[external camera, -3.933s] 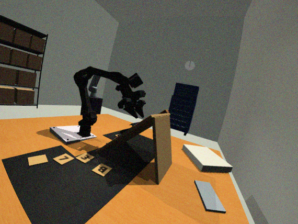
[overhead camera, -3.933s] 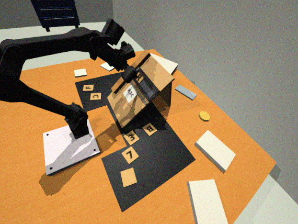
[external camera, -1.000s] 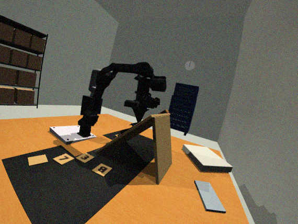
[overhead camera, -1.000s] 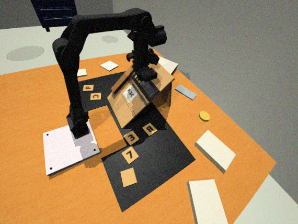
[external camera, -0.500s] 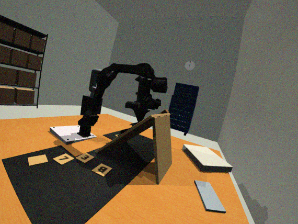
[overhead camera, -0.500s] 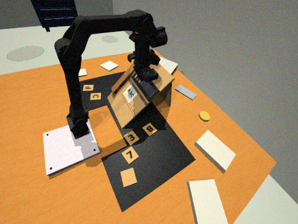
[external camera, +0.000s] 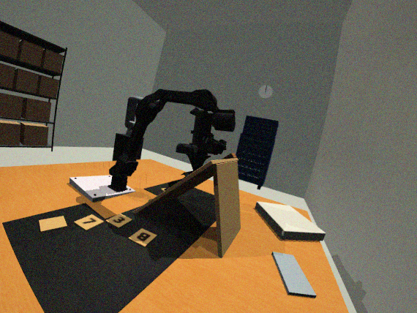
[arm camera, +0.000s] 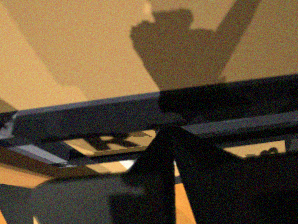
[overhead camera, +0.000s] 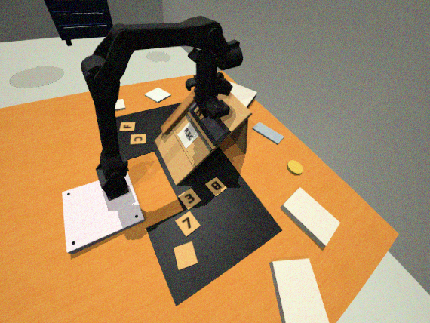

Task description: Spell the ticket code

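Observation:
My gripper (overhead camera: 208,114) (external camera: 196,170) (arm camera: 173,131) is shut and empty, its tips down at the dark rail (overhead camera: 219,131) (arm camera: 90,116) on the sloping wooden board (overhead camera: 177,166). An R tile (overhead camera: 198,112) (arm camera: 112,142) lies in the rail beside the tips, partly hidden by them. The white ticket (overhead camera: 184,141) below the rail reads R3C. A C tile (overhead camera: 138,139) and an F tile (overhead camera: 127,126) lie left of the board. A 3 tile (overhead camera: 189,198) (external camera: 118,220) lies on the near mat. Whether the R tile touches the rail's end is hidden.
Near the 3 tile lie an 8 or B tile (overhead camera: 216,186) (external camera: 143,237), a 7 tile (overhead camera: 188,223) (external camera: 88,221) and an unmarked tile (overhead camera: 185,256) (external camera: 53,223). White blocks (overhead camera: 311,217), a blue bar (overhead camera: 268,133) (external camera: 293,274) and a yellow disc (overhead camera: 295,167) lie toward the counter's right edge.

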Controlling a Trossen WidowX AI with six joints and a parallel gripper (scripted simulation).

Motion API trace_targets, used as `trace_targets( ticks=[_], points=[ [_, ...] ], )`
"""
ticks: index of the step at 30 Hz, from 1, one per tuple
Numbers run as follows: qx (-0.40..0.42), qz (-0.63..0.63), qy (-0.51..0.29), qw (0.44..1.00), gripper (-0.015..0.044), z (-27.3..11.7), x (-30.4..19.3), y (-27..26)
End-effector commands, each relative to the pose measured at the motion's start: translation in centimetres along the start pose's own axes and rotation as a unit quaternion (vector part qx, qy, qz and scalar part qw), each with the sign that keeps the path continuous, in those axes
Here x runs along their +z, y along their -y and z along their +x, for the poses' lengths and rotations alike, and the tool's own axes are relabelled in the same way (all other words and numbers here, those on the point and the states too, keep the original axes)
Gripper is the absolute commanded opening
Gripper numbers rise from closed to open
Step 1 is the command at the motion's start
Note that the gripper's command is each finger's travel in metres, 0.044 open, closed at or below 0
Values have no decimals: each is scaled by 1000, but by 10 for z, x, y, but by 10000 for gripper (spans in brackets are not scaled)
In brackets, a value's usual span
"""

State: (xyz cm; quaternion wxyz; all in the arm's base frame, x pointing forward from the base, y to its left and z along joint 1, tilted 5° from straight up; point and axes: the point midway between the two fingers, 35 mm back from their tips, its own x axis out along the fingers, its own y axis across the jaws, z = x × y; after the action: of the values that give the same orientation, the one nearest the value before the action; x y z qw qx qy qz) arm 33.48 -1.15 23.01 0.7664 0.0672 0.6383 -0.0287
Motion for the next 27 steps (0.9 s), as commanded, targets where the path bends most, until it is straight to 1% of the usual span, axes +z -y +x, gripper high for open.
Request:
trace_targets(
  ticks=[1,27],
  points=[
    [3,-1,1,1000,0,0,0,-1],
    [3,-1,1,1000,0,-1,-1,-10]
  ],
)
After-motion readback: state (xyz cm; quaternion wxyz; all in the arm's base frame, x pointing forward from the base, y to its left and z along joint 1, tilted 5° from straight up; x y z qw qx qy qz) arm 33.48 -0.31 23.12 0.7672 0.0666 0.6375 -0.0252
